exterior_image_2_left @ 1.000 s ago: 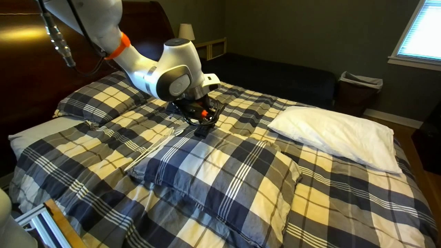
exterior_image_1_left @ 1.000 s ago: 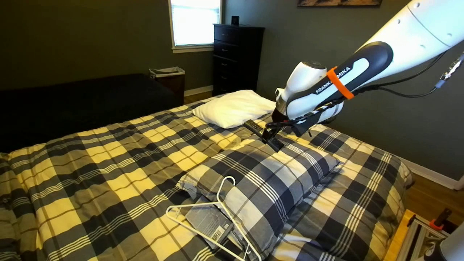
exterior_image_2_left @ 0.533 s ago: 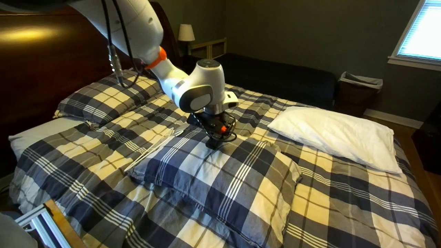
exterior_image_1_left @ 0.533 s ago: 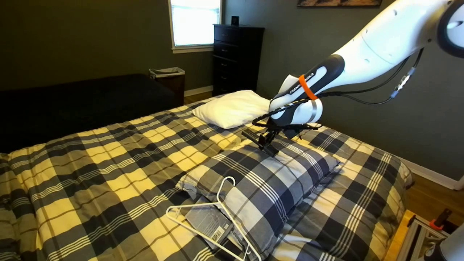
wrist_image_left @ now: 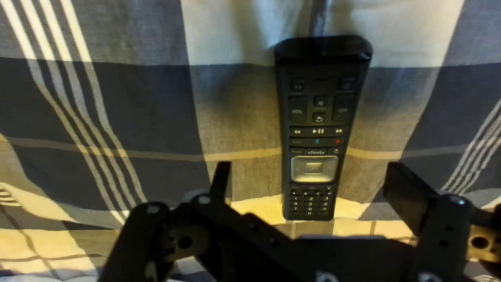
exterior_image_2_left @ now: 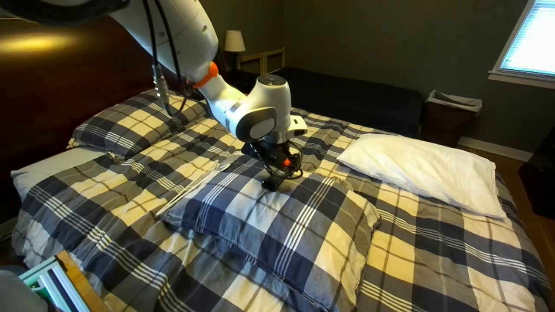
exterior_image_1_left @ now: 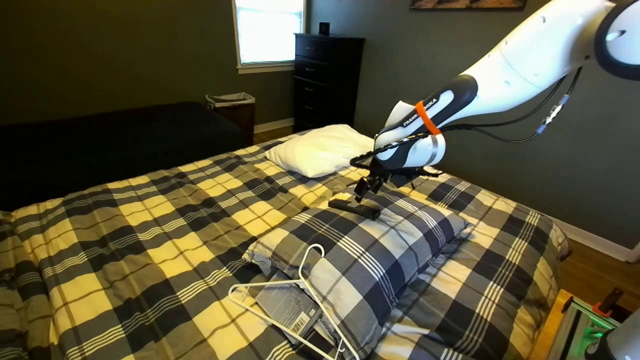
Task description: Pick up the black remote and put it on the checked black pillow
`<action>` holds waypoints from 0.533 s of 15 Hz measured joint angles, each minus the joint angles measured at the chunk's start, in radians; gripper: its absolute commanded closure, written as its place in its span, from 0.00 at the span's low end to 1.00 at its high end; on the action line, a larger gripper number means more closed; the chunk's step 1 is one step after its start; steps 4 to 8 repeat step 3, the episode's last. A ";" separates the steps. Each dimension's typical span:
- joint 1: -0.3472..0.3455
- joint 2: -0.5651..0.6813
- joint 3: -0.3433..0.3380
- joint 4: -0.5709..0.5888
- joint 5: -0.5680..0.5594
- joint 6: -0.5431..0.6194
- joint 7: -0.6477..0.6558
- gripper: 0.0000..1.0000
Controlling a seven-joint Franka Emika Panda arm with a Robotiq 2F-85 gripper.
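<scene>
The black remote [exterior_image_1_left: 354, 208] lies flat, buttons up, on the checked black pillow [exterior_image_1_left: 320, 227]. In the wrist view the whole remote [wrist_image_left: 318, 117] shows against the plaid cloth. My gripper [wrist_image_left: 309, 166] stands open just above it, one finger on each side, with cloth visible between each finger and the remote's edges. From an exterior view, the gripper [exterior_image_1_left: 364, 190] hovers a little over the remote, apart from it. Another exterior view shows only one end of the remote [exterior_image_2_left: 272, 183]; wrist and cables cover the rest, and the fingertips are hidden there.
A white pillow [exterior_image_1_left: 322, 150] lies farther along the bed. Beside the checked pillow are a white hanger [exterior_image_1_left: 270, 283] and a grey flat item with a barcode [exterior_image_1_left: 287, 305]. Another plaid pillow [exterior_image_2_left: 134, 121] rests by the headboard [exterior_image_2_left: 39, 65].
The arm has lowered the gripped, tilted remote onto the pillow. My gripper has then opened and let go; the remote now lies flatter, with the fingers slightly above it.
</scene>
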 measured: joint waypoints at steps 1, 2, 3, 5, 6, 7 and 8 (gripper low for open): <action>-0.004 -0.050 0.003 -0.050 0.000 0.028 0.017 0.00; -0.007 -0.104 0.008 -0.106 0.003 0.066 0.027 0.00; -0.012 -0.154 0.018 -0.164 0.012 0.112 0.029 0.00; -0.012 -0.154 0.018 -0.164 0.012 0.112 0.029 0.00; -0.012 -0.154 0.018 -0.164 0.012 0.112 0.029 0.00; -0.012 -0.154 0.018 -0.164 0.012 0.112 0.029 0.00; -0.012 -0.154 0.018 -0.164 0.012 0.112 0.029 0.00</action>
